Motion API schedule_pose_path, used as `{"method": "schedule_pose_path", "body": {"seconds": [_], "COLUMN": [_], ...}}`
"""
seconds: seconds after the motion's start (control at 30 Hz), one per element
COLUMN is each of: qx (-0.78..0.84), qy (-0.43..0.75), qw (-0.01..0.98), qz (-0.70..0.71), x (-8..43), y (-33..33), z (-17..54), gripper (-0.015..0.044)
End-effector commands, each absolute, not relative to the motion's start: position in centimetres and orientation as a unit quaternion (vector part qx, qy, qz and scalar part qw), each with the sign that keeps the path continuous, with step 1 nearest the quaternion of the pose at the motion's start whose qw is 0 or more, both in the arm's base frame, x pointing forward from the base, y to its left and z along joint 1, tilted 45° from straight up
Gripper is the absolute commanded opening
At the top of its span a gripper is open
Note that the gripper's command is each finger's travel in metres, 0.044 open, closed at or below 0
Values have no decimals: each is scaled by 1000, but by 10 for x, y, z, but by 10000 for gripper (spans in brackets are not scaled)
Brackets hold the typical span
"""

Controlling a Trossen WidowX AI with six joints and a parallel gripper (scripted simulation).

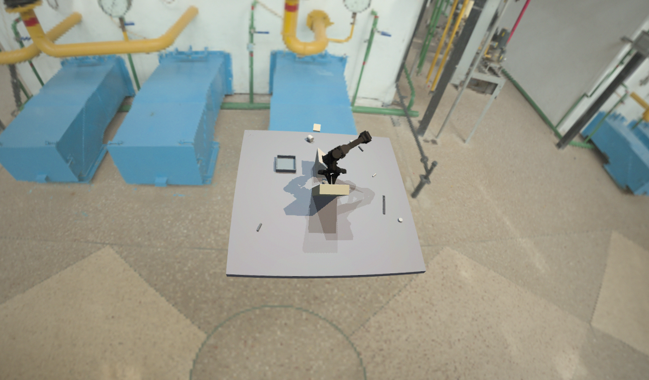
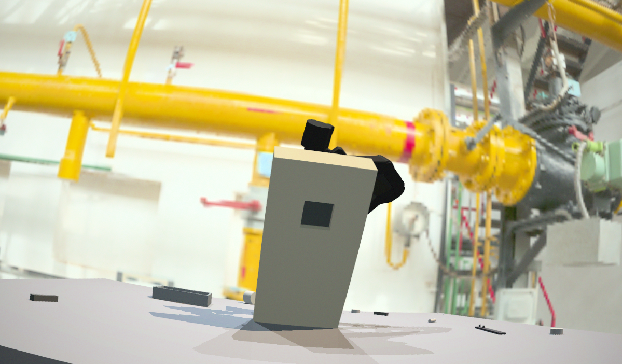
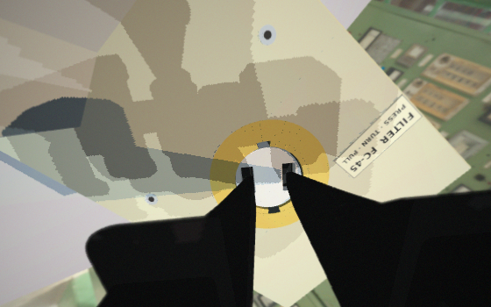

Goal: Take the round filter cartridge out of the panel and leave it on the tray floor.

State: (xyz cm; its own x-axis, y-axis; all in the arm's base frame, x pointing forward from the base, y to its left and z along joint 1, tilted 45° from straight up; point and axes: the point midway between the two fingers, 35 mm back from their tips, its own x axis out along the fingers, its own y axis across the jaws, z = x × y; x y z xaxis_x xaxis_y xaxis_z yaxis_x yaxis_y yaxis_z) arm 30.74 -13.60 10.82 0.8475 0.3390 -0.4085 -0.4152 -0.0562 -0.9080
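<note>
The service panel point(image 1: 334, 190) point(image 2: 311, 271) point(image 3: 297, 79) stands upright on the table. In the wrist view the white round cartridge point(image 3: 267, 196) sits within a yellow collar point(image 3: 312, 160) that has two dark notches. Its two slots stand left and right on its face, out of line with the notches. My gripper point(image 3: 269, 180) is partly open with nothing between its fingers. Its fingertips are at the slots; whether they are inside them I cannot tell. In the exterior view the panel hides the fingers. The grey tray point(image 1: 286, 164) point(image 2: 181, 296) holds nothing visible.
A pale wedge-like upright point(image 1: 320, 156) stands beside the arm point(image 1: 336, 154) point(image 2: 317, 135). A white cylinder point(image 1: 309, 138) point(image 2: 249, 297) lies behind the tray. A dark bar point(image 1: 383, 204) point(image 2: 489, 329) and a white disc point(image 1: 400, 220) point(image 2: 556, 331) lie at right, a dark block point(image 1: 259, 227) point(image 2: 43, 297) at left.
</note>
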Motion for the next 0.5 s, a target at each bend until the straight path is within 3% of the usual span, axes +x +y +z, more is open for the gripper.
{"method": "schedule_pose_path", "body": {"seconds": [0.0,0.47], "qx": [-672,-672], "qy": [32,32], "qw": [688,688], "qz": [274,274], "x": [308,311], "y": [-137,-136], "z": [107,106], "gripper": [107,107]}}
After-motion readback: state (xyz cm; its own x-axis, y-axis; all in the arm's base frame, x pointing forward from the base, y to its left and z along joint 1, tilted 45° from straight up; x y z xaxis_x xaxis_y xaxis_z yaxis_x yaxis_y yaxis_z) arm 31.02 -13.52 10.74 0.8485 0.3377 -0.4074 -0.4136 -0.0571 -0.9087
